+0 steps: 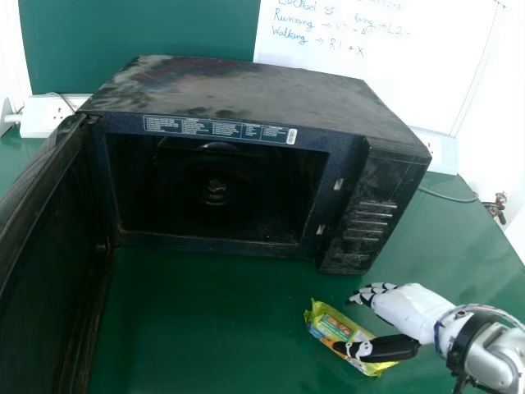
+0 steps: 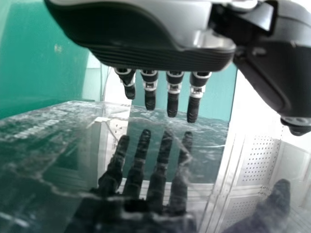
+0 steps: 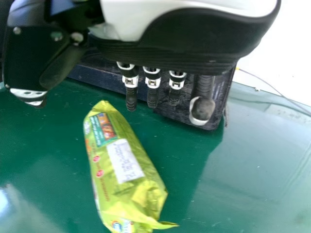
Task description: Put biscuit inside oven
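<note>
My right hand (image 1: 402, 305) is over the table at the right, its fingers extended and its thumb above the biscuit packet (image 1: 330, 322). The green-yellow packet lies flat before the oven's control side. In the right wrist view the right hand (image 3: 152, 87) has relaxed fingers and the biscuit packet (image 3: 119, 165) lies below them, not held. The black oven (image 1: 246, 94) has its door (image 1: 53, 271) swung wide at the left, with a dark, hollow inside. My left hand (image 2: 173, 94) has straight fingers over a glossy dark surface that mirrors them.
Behind the oven stand a whiteboard (image 1: 369, 57) and a green panel (image 1: 148, 29). White socket boxes (image 1: 47, 115) sit at the back. A cable (image 1: 447, 195) runs along the green table (image 1: 205, 328) at the right.
</note>
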Action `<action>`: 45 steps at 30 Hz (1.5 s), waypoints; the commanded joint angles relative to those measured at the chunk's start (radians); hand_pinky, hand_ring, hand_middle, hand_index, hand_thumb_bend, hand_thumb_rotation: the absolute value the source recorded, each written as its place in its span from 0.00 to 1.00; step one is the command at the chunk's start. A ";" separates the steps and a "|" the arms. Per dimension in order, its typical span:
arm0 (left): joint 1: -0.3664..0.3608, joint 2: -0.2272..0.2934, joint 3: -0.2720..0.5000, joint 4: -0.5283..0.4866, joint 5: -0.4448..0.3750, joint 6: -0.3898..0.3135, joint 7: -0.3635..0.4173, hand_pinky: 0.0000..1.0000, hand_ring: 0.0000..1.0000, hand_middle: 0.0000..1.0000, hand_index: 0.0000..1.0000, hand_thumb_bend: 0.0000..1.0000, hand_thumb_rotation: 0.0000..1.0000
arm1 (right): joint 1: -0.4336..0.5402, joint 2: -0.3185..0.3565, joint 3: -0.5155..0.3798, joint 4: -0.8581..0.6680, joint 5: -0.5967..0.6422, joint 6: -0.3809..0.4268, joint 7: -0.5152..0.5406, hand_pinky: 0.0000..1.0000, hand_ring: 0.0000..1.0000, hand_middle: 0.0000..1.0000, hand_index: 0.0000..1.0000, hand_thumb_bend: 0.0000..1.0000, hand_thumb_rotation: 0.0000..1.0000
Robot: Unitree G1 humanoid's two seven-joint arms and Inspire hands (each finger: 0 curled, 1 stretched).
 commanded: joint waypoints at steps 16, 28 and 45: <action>0.033 -0.004 0.002 -0.042 0.004 -0.001 0.014 1.00 1.00 1.00 1.00 1.00 1.00 | 0.044 0.059 0.054 0.030 -0.125 0.012 -0.106 0.00 1.00 1.00 0.92 0.86 0.94; 0.036 -0.003 0.000 -0.051 0.008 0.003 0.022 1.00 1.00 1.00 1.00 1.00 1.00 | 0.072 0.136 0.078 0.005 -0.228 0.024 -0.196 0.00 1.00 1.00 0.92 0.87 0.94; 0.043 -0.002 -0.002 -0.066 0.021 0.004 0.037 1.00 1.00 1.00 1.00 1.00 1.00 | 0.059 0.162 0.142 0.068 -0.272 0.001 -0.245 0.00 1.00 1.00 0.93 0.87 0.95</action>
